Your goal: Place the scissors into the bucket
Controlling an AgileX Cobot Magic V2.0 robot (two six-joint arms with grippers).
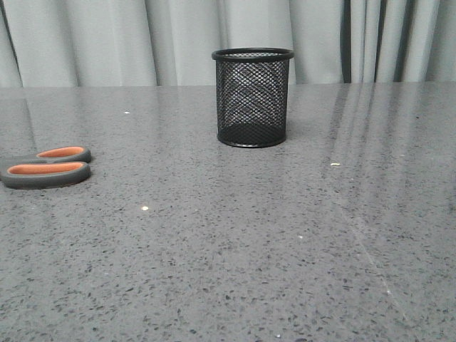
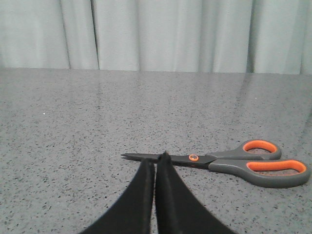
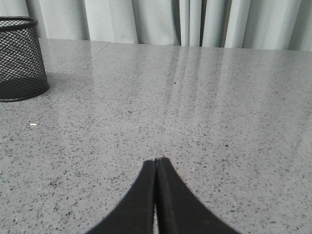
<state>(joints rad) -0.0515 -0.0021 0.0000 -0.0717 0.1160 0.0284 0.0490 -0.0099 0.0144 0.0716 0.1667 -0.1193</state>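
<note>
The scissors (image 1: 47,166) lie flat on the grey table at the far left of the front view, only their dark grey, orange-lined handles showing there. In the left wrist view the whole scissors (image 2: 229,161) lie closed just beyond my left gripper (image 2: 155,161), which is shut with nothing in it; its tips overlap the blades in the picture. The bucket (image 1: 252,97), a black wire-mesh cup, stands upright at the table's far middle. My right gripper (image 3: 156,161) is shut and empty over bare table, with the bucket (image 3: 19,58) off to its side. Neither arm appears in the front view.
The speckled grey stone table (image 1: 235,249) runs back to a pale curtain (image 1: 107,39). A few small white crumbs (image 1: 144,208) lie on the surface, one of them a crumb (image 3: 33,125) near the bucket.
</note>
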